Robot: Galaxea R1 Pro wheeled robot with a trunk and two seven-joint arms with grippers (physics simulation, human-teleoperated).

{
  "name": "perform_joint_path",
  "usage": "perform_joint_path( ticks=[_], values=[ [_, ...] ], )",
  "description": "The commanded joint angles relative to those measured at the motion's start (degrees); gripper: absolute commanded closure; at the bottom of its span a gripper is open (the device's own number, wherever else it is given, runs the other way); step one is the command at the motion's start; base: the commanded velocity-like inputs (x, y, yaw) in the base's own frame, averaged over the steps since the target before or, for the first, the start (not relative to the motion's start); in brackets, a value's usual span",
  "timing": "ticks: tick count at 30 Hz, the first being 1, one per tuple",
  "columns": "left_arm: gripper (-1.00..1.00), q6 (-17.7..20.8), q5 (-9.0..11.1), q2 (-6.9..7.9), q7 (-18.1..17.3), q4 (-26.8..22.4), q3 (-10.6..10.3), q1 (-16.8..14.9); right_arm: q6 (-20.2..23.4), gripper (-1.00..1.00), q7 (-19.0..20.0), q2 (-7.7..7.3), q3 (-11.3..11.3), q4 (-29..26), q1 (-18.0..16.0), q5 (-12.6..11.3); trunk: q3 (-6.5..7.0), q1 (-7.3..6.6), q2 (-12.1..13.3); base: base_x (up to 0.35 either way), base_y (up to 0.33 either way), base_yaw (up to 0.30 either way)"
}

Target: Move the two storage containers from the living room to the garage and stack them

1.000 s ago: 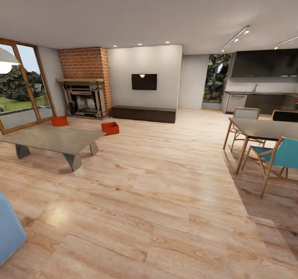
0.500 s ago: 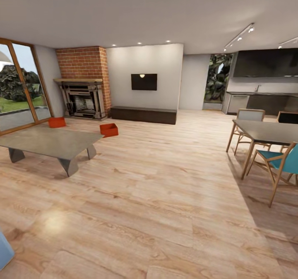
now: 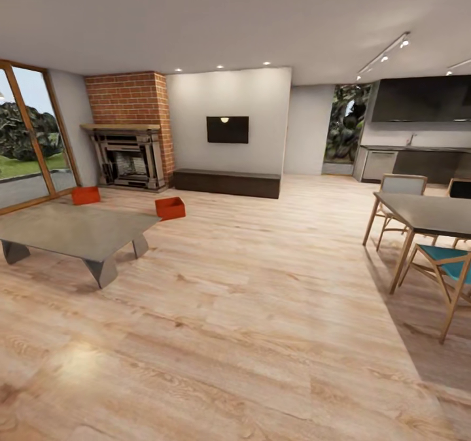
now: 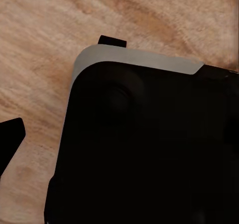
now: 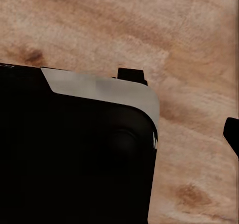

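Observation:
I am in the living room, looking across its light wood plank floor (image 3: 261, 284). The two storage containers, red-orange open-top bins, sit on the planks near the brick fireplace (image 3: 127, 127). One container (image 3: 170, 208) is by the low table's far corner, and the other container (image 3: 86, 195) is further left, behind the table. Both are far ahead of me. My left gripper (image 4: 60, 89) and right gripper (image 5: 181, 103) hang over the planks beside my dark base, fingertips apart, holding nothing. The garage is out of view.
A low grey table (image 3: 72, 231) stands at the left. A dining table (image 3: 428, 213) with wooden chairs, one teal-seated (image 3: 445, 271), stands at the right. A long dark cabinet (image 3: 226, 182) sits under the wall TV (image 3: 227, 129). Glass doors are at the far left.
The whole view has shifted as the camera moved forward and turned slightly. A blue object at the lower left has left the picture. The containers have not moved on the floor.

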Motion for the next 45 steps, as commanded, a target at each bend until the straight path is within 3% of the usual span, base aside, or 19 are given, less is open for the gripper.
perform_joint_path(
  ticks=[1, 45],
  values=[
    [-1.00, -0.10, 0.10, -0.02, 0.02, -0.01, 0.30, -0.01, -0.34, -1.00, 0.12, 0.01, 0.48, 0.17, -0.04, -0.60, -0.05, 0.03, -0.02, 0.323, 0.000, 0.000],
    [-1.00, -0.08, 0.10, -0.02, 0.02, -0.02, 0.30, -0.01, -0.34, -1.00, 0.09, 0.01, 0.48, 0.17, -0.07, -0.60, -0.05, 0.03, -0.02, 0.323, 0.000, 0.000]
  ],
)
